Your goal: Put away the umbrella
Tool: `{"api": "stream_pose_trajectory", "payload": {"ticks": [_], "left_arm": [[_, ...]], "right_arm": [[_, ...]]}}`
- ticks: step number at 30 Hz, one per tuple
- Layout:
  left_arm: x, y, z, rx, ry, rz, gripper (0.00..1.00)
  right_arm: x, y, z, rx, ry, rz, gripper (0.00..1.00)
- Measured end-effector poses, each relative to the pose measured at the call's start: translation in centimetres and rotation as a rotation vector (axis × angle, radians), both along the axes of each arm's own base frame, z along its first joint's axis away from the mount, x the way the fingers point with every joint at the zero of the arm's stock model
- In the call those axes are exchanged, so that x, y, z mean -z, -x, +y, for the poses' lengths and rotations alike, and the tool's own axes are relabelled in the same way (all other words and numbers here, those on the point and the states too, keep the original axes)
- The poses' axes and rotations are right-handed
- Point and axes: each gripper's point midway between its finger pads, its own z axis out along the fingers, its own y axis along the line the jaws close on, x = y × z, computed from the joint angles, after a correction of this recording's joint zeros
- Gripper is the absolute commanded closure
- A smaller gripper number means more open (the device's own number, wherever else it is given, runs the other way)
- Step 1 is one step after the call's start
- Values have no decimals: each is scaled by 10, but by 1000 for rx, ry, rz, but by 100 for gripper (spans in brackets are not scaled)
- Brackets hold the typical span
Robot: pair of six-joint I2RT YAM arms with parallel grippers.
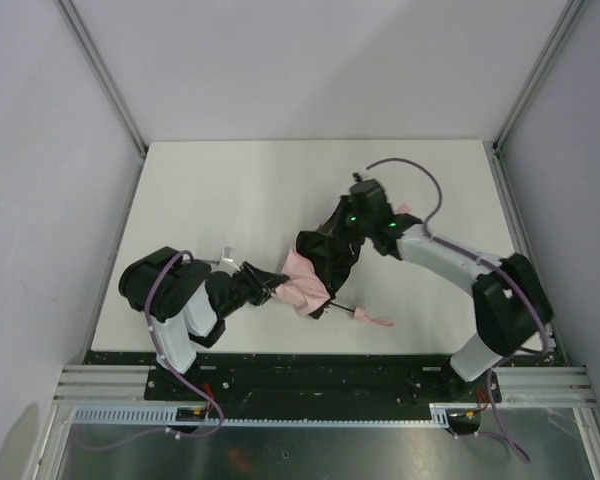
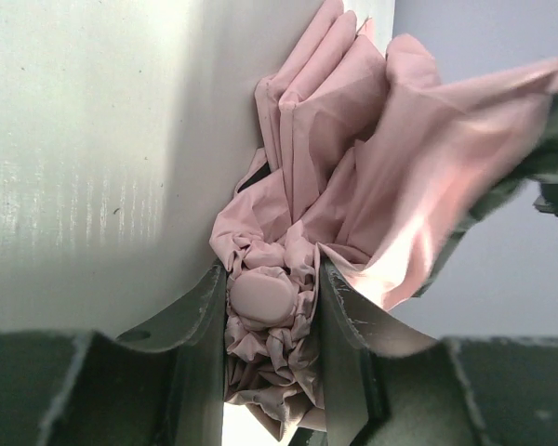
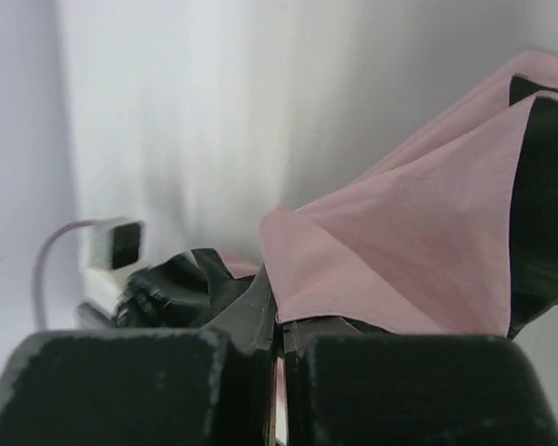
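"Left tool [image 2: 271,279] clamps the umbrella [image 2: 353,186] at its bunched crown, round cap between the jaws."
"And the right tool [image 3: 279,339]?"
"Pressed together on a canopy fold, it seems. The umbrella lies mid-worktop [image 1: 230,190], between the arms, canopy loose."
"So we're gathering fabric. Next, I'd judge, calls for drawing the panels snug round the shaft."

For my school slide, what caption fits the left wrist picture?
Left gripper squeezing the pink umbrella at its bunched-up end.
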Motion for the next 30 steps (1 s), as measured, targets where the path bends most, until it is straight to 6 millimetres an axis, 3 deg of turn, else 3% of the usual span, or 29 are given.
{"api": "stream_pose_trajectory", "payload": {"ticks": [4, 7, 11, 13, 16, 19, 24, 30], "left_arm": [[0, 1, 0, 1, 1, -2, 100], [0, 1, 0, 1, 0, -1, 100], [0, 2, 1, 2, 0, 1, 100], [0, 2, 1, 1, 0, 1, 100], [0, 2, 0, 2, 0, 1, 100], [0, 2, 0, 3, 0, 1, 100], [0, 2, 0, 3, 0, 1, 100], [0, 2, 0, 3, 0, 1, 100]], "right_arm": [[-37, 6, -12, -142, -239, -21, 100], [-39, 19, -10, -259, -340, -5, 96], [-15, 42, -22, -329, -360, 66, 57], [-5, 49, -29, -317, -321, 90, 42], [-11, 60, -33, -280, -242, 71, 24], [-31, 80, -26, -232, -163, 16, 7], [-74, 103, -9, -100, -175, -64, 1], [-82, 83, 13, 129, -153, -44, 4]]}}
